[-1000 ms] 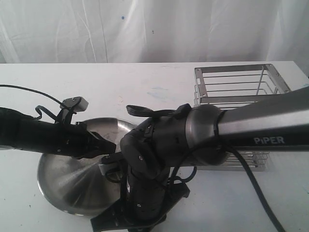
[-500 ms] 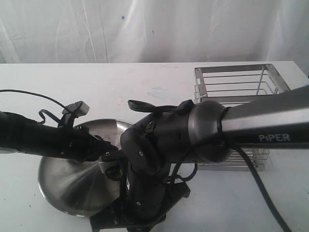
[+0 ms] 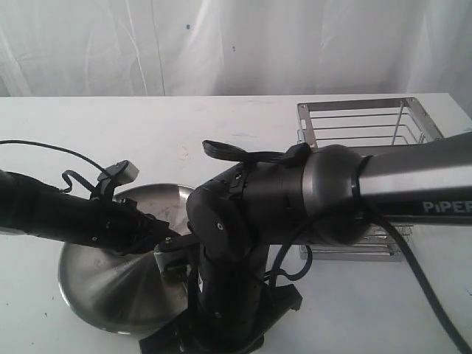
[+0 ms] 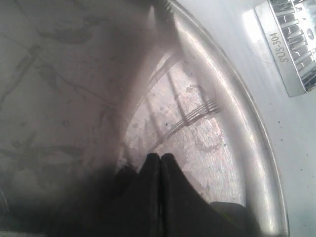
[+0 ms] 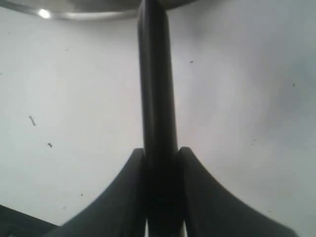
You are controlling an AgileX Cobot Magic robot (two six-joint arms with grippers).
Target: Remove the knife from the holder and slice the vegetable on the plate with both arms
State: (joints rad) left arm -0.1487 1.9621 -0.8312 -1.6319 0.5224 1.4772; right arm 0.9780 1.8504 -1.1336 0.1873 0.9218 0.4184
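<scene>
The plate [image 3: 96,284] lies at the front left of the white table. My left gripper [image 4: 160,157] is shut with nothing between its fingers and hovers low over the plate's scuffed surface [image 4: 197,128]; in the exterior view its tip [image 3: 168,237] sits by the right arm's wrist. A dim greenish lump [image 4: 232,210] beside those fingers may be the vegetable, too dark to be sure. My right gripper [image 5: 160,150] is shut on the black knife [image 5: 157,74], which points over the table to the plate's rim [image 5: 74,12]. That gripper is out of frame in the exterior view.
The wire holder [image 3: 361,133] stands at the back right, partly behind the grey PIPER sleeve [image 3: 413,192]; its rim frame [image 4: 284,54] lies just past the plate's edge. White curtains hang behind the table. A black cable [image 3: 420,287] trails off the right arm.
The left arm has sunk a little over the plate. The right arm's elbow has shifted right. Both grippers have kept their state.
</scene>
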